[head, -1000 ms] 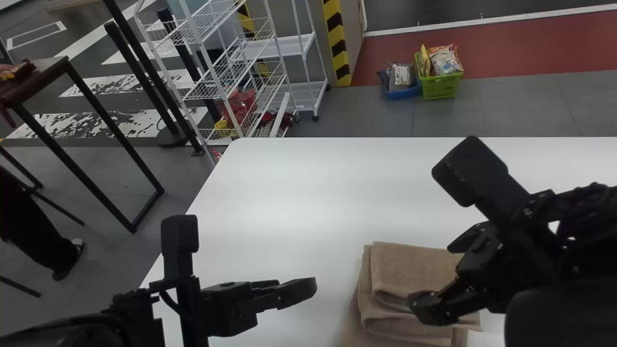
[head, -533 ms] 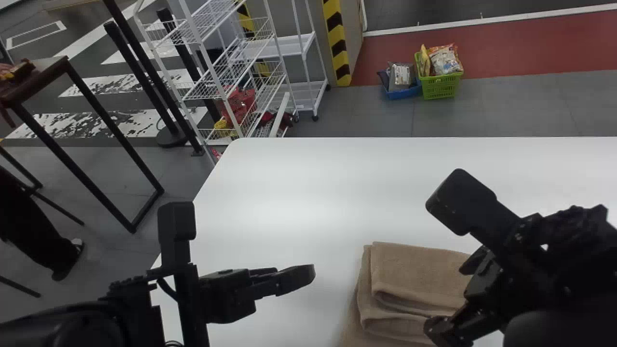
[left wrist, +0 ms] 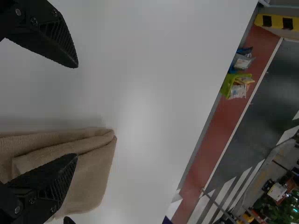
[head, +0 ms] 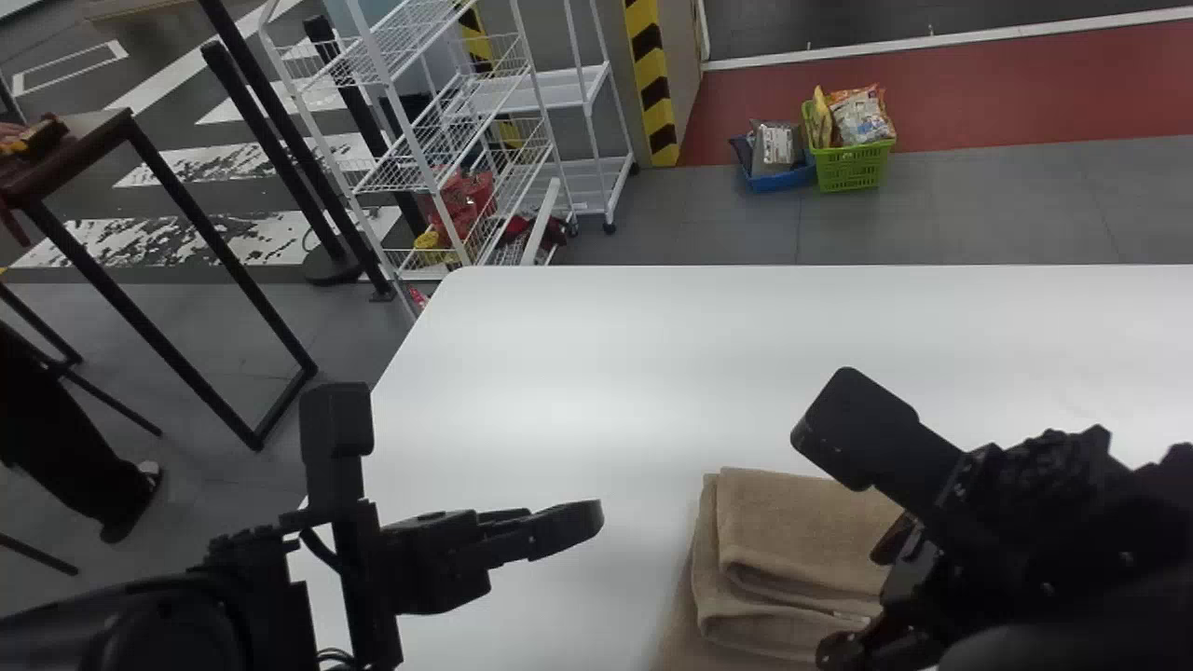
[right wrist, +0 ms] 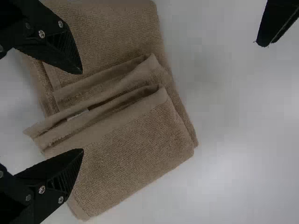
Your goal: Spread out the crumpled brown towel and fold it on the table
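Right end effector [head: 857, 604]: fingers wide apart, at the towel [head: 802, 531]; can't tell if they touch it. Left end effector [head: 559, 522]: fingers also apart, over the desk [head: 559, 373], left of the towel. Towel lies on the desk, brown, folded in uneven stacked layers. Past the desk: white wire rack [head: 438, 140], green basket [head: 853, 168] on the floor.

A brown towel [head: 802, 531], folded in uneven layers, lies on a smooth white counter [head: 522, 373] with a straight far edge and a rounded far-left corner. The layered cloth rests well apart from that far edge.
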